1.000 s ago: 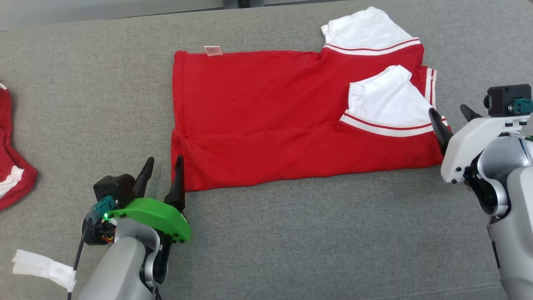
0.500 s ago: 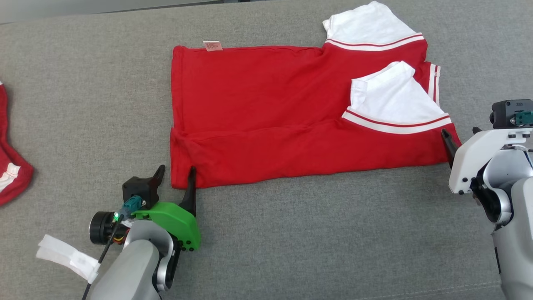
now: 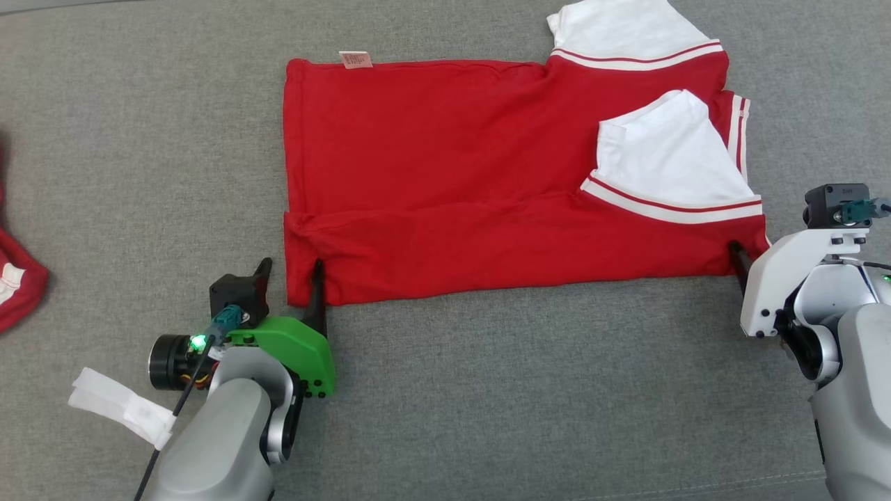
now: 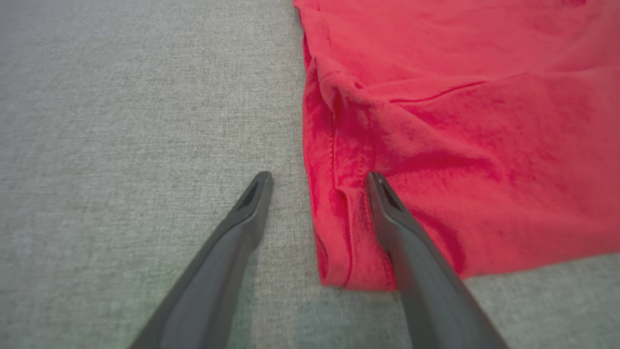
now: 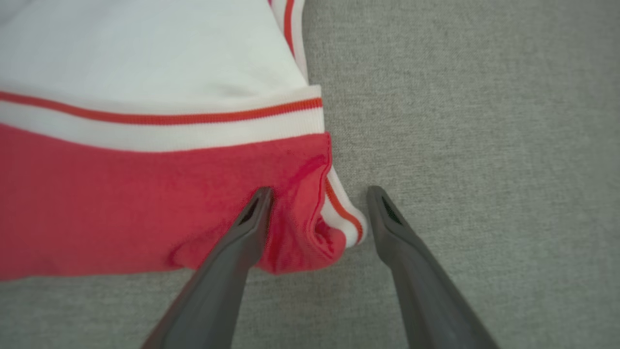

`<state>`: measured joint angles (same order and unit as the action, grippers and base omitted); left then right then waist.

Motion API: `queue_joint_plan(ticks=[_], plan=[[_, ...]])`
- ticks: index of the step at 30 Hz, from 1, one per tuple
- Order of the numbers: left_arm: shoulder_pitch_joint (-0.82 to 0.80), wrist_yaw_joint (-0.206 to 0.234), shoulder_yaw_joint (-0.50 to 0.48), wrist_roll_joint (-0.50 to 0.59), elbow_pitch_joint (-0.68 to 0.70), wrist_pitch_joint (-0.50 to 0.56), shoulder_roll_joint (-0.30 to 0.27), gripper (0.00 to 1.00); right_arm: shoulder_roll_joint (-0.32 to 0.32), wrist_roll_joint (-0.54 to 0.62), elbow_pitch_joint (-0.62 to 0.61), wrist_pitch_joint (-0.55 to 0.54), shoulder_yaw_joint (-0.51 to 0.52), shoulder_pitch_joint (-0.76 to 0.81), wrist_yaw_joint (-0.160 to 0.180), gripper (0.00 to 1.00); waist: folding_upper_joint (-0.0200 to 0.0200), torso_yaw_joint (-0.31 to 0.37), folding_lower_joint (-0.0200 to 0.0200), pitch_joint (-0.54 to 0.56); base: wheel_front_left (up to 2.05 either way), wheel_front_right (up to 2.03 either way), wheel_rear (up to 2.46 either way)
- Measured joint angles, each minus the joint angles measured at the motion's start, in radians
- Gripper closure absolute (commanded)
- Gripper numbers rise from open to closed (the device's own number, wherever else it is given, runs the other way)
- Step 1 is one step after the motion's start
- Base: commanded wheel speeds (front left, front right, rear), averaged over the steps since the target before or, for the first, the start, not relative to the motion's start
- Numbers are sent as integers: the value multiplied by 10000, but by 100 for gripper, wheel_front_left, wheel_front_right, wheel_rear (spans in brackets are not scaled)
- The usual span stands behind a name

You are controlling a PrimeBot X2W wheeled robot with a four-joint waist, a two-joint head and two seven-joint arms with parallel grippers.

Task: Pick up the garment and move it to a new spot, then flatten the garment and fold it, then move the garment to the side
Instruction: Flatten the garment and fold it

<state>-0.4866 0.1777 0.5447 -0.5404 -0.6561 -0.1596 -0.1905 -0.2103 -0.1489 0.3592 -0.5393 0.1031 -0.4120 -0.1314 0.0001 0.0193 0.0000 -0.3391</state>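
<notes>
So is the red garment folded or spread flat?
Partly folded: the garment lies flat, near edge doubled over, one white sleeve laid onto the body.

Bare grey counter (image 3: 501, 390) runs open along the whole near edge of the red garment (image 3: 431, 174) and widely on its left side; a narrower bare strip lies beyond its far edge. Farther left a second red cloth (image 3: 17, 285) lies at the view's edge, well apart from it.
</notes>
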Motion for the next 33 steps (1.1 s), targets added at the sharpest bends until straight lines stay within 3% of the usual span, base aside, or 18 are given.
queue_joint_plan(ticks=[2,3,4,5,13,19,31,32,33], plan=[[-16,-134,54,-46,-121,123,8,0,42,-27,54,4,-21,19,0,0,0,21,0,9,0,0,0],[-23,-192,54,-77,-150,165,12,45,50,-84,75,-2,-65,32,0,13,0,28,0,16,0,0,0],[-35,-247,52,-138,-184,178,19,76,52,-121,84,-2,-90,59,6,78,0,34,0,27,0,0,0],[-40,-297,54,-159,-238,186,29,100,38,-148,75,21,-128,94,6,100,0,36,0,44,0,0,0],[253,-627,10,-637,-441,259,211,100,25,-445,36,397,-198,522,-6,100,0,-30,0,438,0,0,0],[1253,-779,-142,-982,-17,174,63,100,79,-709,-652,464,17,1324,-6,100,0,-117,0,1016,0,0,0],[3444,155,-144,-1310,2318,757,-458,100,226,-993,-2372,-485,460,3309,-6,100,0,-226,0,1771,0,0,0],[3535,219,-144,-1346,2510,803,-495,62,261,-991,-2410,-489,466,3370,-6,65,0,-222,0,1753,0,0,0],[3590,270,-125,-1337,2660,859,-548,0,301,-986,-2428,-489,479,3405,-6,8,0,-219,0,1736,0,0,0]])
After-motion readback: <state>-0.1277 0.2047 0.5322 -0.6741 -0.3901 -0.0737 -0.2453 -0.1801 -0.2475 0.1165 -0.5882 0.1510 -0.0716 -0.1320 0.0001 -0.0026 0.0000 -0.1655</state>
